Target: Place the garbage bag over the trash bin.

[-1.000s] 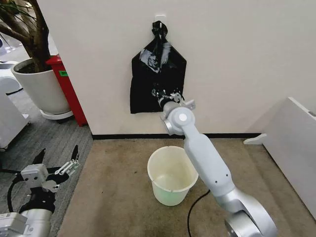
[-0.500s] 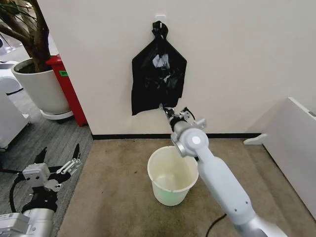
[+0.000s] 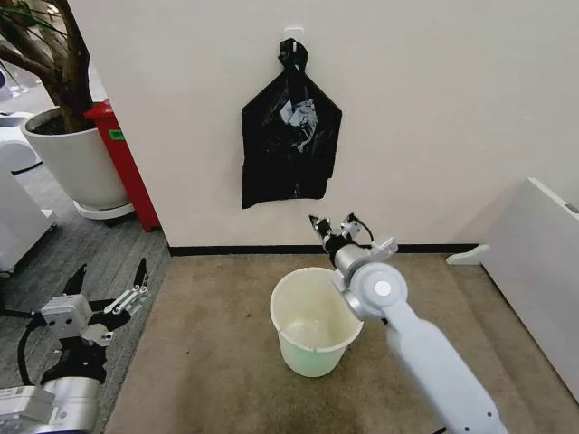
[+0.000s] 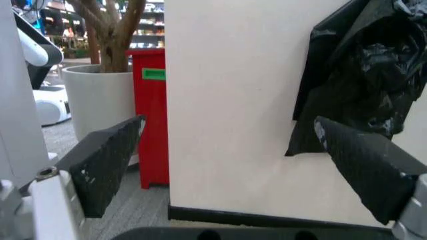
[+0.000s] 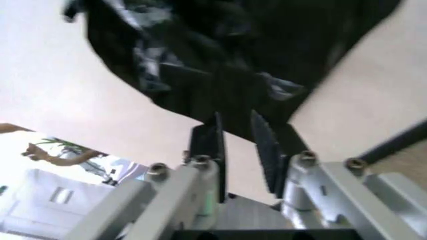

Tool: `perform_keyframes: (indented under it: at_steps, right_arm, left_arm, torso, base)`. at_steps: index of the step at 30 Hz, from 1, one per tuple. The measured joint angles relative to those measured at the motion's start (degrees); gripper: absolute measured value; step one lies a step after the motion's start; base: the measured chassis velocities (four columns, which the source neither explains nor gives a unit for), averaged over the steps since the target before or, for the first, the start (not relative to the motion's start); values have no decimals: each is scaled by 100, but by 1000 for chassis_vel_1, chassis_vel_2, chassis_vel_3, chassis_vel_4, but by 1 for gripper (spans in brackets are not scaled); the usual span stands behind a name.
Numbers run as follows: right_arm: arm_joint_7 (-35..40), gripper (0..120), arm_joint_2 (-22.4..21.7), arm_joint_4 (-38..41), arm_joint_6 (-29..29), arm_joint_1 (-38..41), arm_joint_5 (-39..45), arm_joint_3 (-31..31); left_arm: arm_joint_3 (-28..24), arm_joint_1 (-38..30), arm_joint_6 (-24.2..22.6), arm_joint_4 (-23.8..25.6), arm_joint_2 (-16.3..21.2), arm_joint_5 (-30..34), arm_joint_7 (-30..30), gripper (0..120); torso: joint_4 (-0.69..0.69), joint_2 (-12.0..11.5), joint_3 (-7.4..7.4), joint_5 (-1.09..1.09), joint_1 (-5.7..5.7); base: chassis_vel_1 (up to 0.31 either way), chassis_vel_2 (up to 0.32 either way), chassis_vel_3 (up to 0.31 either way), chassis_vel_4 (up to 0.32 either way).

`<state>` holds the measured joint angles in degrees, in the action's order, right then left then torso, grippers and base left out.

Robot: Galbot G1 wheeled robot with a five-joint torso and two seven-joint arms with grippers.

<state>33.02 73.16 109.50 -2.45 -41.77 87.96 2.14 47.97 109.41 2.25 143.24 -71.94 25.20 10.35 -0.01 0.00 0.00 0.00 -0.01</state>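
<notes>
The trash bin, a round cream-white bucket, stands upright and empty on the tan carpet near the wall. The flat black garbage bag with a knotted top hangs from a hook on the wall above the bin. My right gripper hovers over the bin's far rim, just below that hanging bag and apart from it. Its fingers stand close together with nothing seen between them. My left gripper waits low at the left, wide open and empty.
A large white plant pot with a tree and a red cabinet stand at the left by the wall corner. A white panel borders the right side. Bare carpet surrounds the bin.
My right gripper has pulled back from the hanging black bag's lower edge towards the bin's far rim. The hanging bag stays on its hook. The left arm has barely moved.
</notes>
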Motion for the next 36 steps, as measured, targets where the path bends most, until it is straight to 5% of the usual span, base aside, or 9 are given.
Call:
perform_keyframes:
  at_steps: [9, 22, 36]
  right_arm:
    - [854, 47, 880, -758, 345, 905, -63, -38]
    - [1104, 95, 1283, -1628, 484, 1414, -164, 227]
    - [1082, 100, 1184, -1639, 453, 1391, 89, 654]
  left_arm:
    - [24, 128, 9, 0, -23, -13, -26, 100]
    - [17, 169, 51, 0, -68, -31, -77, 100]
    - [20, 176, 60, 0, -61, -31, -84, 100]
  torso:
    - [2, 0, 1, -1, 0]
    - [1, 0, 1, 0, 0]
    - [1, 0, 0, 0, 0]
  base:
    - [0, 0, 0, 0]
    - [0, 0, 0, 0]
    - [0, 0, 0, 0]
